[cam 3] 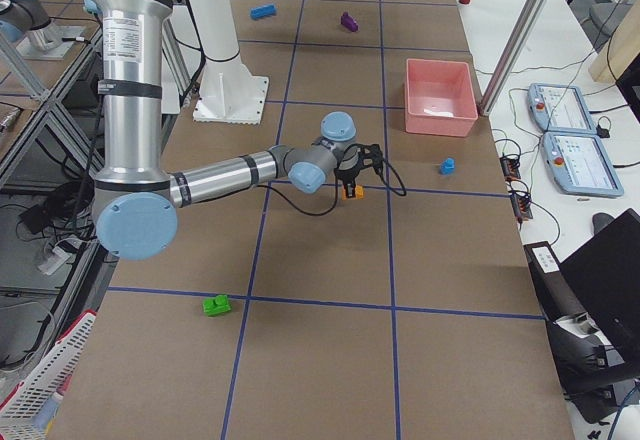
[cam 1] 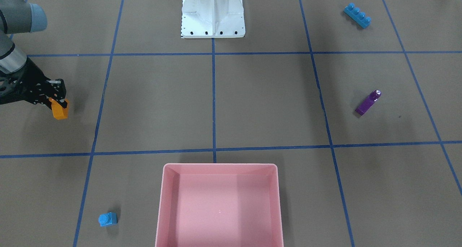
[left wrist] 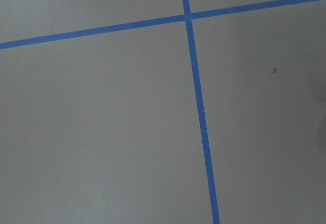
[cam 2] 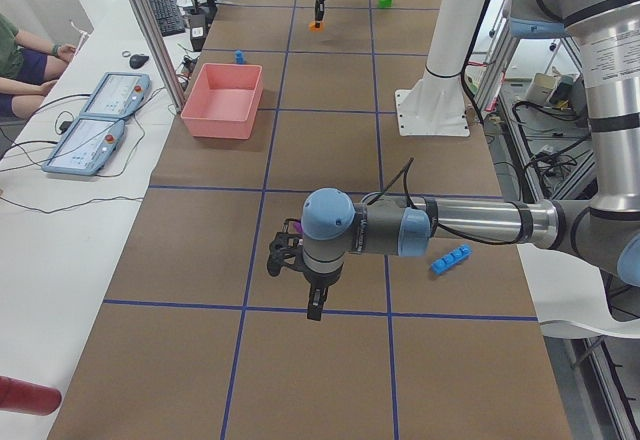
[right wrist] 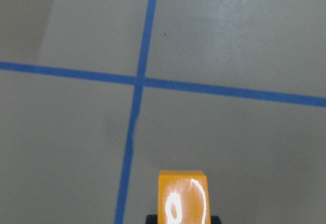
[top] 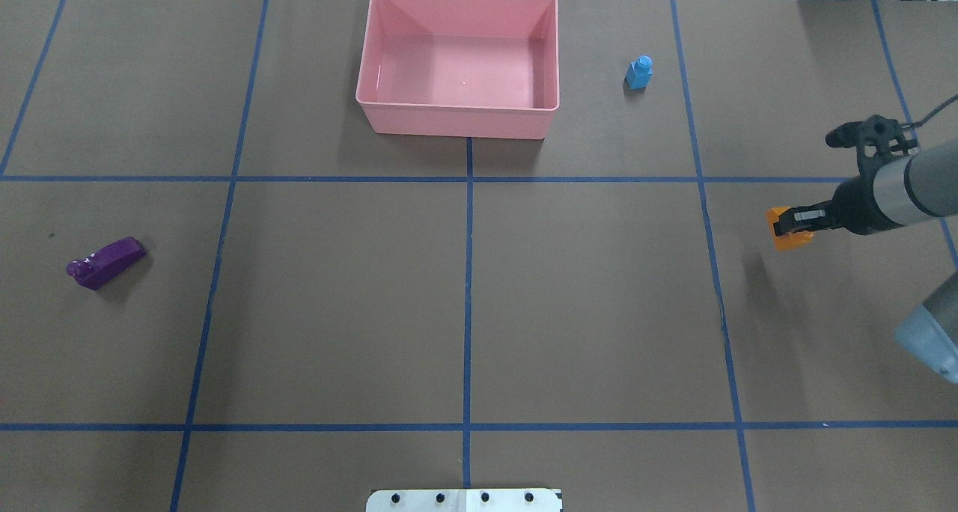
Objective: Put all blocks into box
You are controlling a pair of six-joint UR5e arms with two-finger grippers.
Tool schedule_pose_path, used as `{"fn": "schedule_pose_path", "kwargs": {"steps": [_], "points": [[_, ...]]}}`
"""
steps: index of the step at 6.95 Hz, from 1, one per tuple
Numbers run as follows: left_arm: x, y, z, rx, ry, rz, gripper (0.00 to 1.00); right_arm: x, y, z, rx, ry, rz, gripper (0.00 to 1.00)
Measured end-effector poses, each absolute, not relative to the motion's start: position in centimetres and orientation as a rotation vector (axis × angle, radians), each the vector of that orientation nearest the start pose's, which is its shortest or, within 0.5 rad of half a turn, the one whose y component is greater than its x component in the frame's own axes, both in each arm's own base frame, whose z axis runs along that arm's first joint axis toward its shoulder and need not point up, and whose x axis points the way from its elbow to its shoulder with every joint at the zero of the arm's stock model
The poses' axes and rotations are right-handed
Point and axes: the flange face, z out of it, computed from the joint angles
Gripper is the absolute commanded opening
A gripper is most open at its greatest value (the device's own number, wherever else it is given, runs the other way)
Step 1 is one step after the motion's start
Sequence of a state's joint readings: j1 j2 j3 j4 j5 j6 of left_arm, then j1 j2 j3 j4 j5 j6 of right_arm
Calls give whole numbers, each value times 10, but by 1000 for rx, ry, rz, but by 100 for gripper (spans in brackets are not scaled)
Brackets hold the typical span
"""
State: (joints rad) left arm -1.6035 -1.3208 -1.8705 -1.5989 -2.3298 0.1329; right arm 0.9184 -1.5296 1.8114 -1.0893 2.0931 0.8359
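Overhead exterior view has the right gripper coming in from the right edge, its two fingers closed tight on the orange brick. That brick sits well apart from the pink box, which stands at the far middle of the table. The brick is clear of the table. A tiny blue brick stands near the box, on the robot's right side of it and not touching it. The purple brick lies on its side far over on the robot's left. A long blue brick lies on that same side, nearer the robot than the purple one. The green brick rests alone at the table's right end. The left gripper hangs over the table near the long blue brick; I cannot tell how far its fingers are open.
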Motion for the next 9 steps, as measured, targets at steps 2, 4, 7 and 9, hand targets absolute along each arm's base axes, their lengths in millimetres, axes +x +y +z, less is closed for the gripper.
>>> {"fn": "schedule_pose_path", "kwargs": {"steps": [2,4,7,9], "points": [[-77,-402,601,238,743,162,100,-287,-534,364,177,-838,8,0],[-76,-415,607,285,750,183,100,-330,-604,260,147,-834,71,0],[-72,-420,612,283,795,188,100,-407,-705,152,93,-811,134,0],[-72,-420,612,282,798,189,100,-454,-748,152,98,-812,124,0]]}}
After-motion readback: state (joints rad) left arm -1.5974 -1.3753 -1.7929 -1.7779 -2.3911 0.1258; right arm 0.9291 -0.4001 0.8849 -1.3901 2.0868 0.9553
